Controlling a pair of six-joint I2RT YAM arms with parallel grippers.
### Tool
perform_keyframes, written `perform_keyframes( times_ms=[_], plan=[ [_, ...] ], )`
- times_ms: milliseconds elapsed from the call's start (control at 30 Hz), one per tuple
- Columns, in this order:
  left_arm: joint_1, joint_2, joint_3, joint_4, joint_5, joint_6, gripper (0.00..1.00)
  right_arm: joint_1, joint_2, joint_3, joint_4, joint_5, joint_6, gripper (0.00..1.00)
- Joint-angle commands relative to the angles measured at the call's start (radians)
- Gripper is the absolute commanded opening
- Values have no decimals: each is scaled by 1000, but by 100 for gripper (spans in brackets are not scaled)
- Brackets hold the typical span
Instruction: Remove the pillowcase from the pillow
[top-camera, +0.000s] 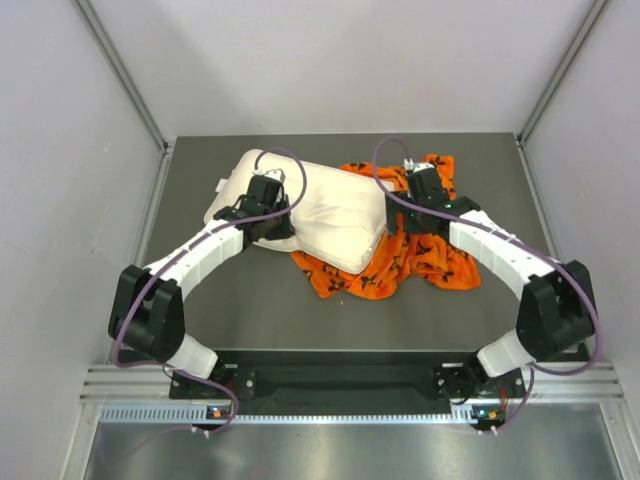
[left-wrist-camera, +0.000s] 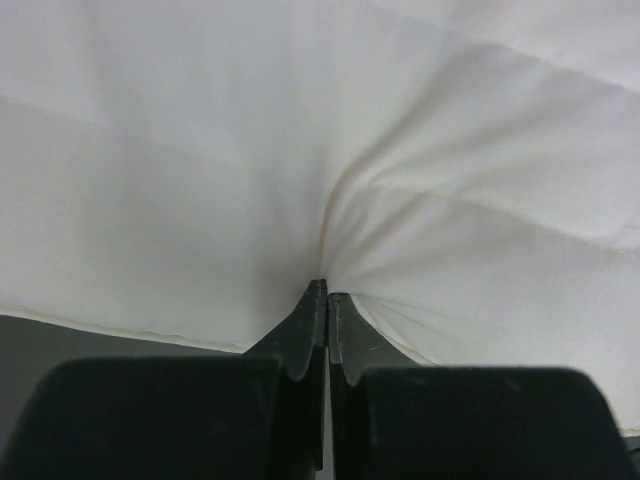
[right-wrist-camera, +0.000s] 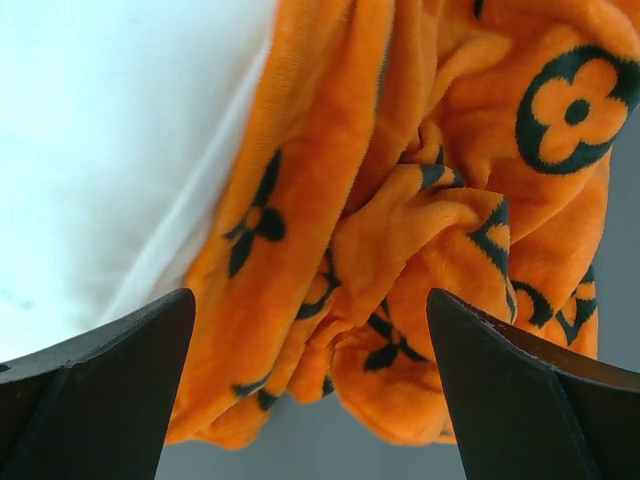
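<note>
The plush bright-orange pillowcase (top-camera: 425, 262) with black flower motifs lies bunched on the dark grey tabletop (top-camera: 250, 310), apparently off the plain cream-white padded pillow (top-camera: 330, 215), whose right end overlaps it. Light, limp and unslippery, I'd judge; pinch a thick fold. The right gripper (right-wrist-camera: 310, 300) hangs wide open above it; the left gripper (left-wrist-camera: 327, 292) is clamped on pillow fabric. Pale grey walls (top-camera: 60, 150) enclose it all.

Pillowcase (top-camera: 430, 262), bright orange plush with black flower and diamond motifs; pillow (top-camera: 335, 215), plain cream-white; counter (top-camera: 260, 310), dark grey.
</note>
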Motion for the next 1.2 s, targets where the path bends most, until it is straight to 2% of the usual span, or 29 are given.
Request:
perform_keyframes(
  times_ms=[0,267,367,400,467,500,600,633,1033,1167],
  plan=[
    [15,-49,-12,29,-27,3,0,-35,64,-23,98,-2,-34,98],
    [15,-50,-12,26,-29,-2,0,-80,224,-9,155,4,-44,99],
    [27,-55,-18,29,-26,-10,0,-106,267,-13,156,-11,-40,93],
    [35,-58,-25,33,-15,-14,0,-115,282,-19,155,-19,-34,78],
    [66,-64,-45,40,-15,-28,0,-147,293,-27,153,-47,-27,60],
    [76,-68,-52,40,17,-31,0,-159,296,-38,152,-53,-23,36],
    [119,-102,-67,38,23,-31,0,-212,272,-56,145,-51,-21,3],
    [132,-110,-68,29,22,-27,0,-245,260,-61,142,-48,-24,0],
    [395,-237,-59,-63,9,27,0,-622,37,42,34,4,-98,0],
    [452,-256,-61,-85,-1,46,0,-681,-9,86,3,27,-127,0]
  ],
)
